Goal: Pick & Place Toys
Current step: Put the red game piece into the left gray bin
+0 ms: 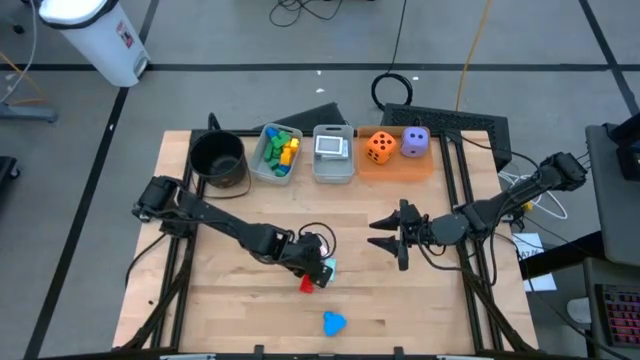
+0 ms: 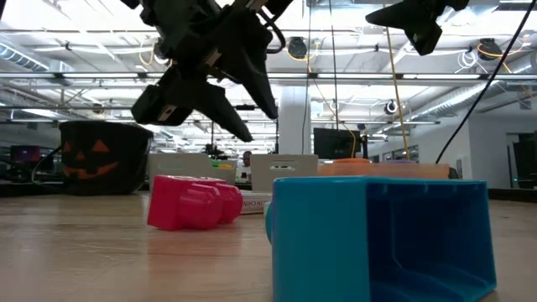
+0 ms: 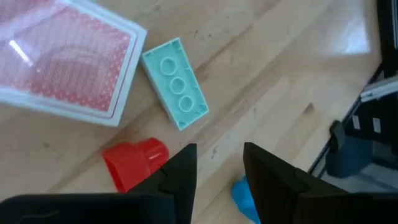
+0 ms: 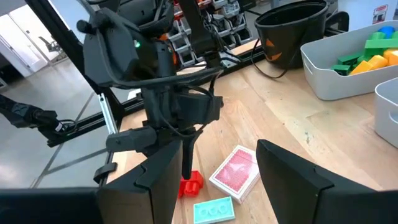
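High view: the left gripper [image 1: 318,268] reaches across to six o'clock on the wooden table [image 1: 430,300], its fingers apart and empty over a small red plastic block [image 1: 307,285], a pale teal studded brick [image 3: 176,83] and a red-backed card deck [image 3: 65,68]. The right gripper [image 1: 385,236] hovers at four o'clock, fingers spread, empty.

The high view looks straight down on the whole worktop [image 1: 400,300]. The low view sits at board level, very near the blue block [image 2: 377,239]. Each wrist view peers past its own claw; both share the red block [image 3: 134,163] and card pack [image 4: 236,171].
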{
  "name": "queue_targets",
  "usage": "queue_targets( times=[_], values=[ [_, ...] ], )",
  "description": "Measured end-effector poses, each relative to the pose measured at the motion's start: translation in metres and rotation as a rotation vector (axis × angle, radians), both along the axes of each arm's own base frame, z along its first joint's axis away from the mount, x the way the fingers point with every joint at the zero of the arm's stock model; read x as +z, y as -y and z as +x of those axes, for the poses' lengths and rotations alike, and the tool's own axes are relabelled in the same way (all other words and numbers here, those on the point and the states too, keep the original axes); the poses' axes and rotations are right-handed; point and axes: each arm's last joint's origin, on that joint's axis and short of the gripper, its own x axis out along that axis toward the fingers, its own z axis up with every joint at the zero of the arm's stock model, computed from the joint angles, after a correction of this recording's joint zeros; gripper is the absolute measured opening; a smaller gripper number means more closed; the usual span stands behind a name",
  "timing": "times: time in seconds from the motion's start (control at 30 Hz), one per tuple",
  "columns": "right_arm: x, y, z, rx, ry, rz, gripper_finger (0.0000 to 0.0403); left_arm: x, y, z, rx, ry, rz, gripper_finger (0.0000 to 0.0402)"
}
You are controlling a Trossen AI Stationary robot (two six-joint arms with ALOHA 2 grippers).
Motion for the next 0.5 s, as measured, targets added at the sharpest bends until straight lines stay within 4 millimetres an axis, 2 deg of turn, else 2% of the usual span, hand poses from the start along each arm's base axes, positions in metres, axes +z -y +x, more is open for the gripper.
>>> queue_targets(
  times=[0.2,0.5],
  values=[
    [0.0,0.0,0.0,0.0,0.0,0.0,0.0196,-0.001,-0.0039,0.0001,-0.004,-0.017,-0.005,0.0161],
    [-0.002,0.0003,-0.0005,-0.001,-0.02,-0.01,0.0196,-0.001,-0.0025,-0.0004,-0.028,-0.021,-0.017,0.0256]
  ],
)
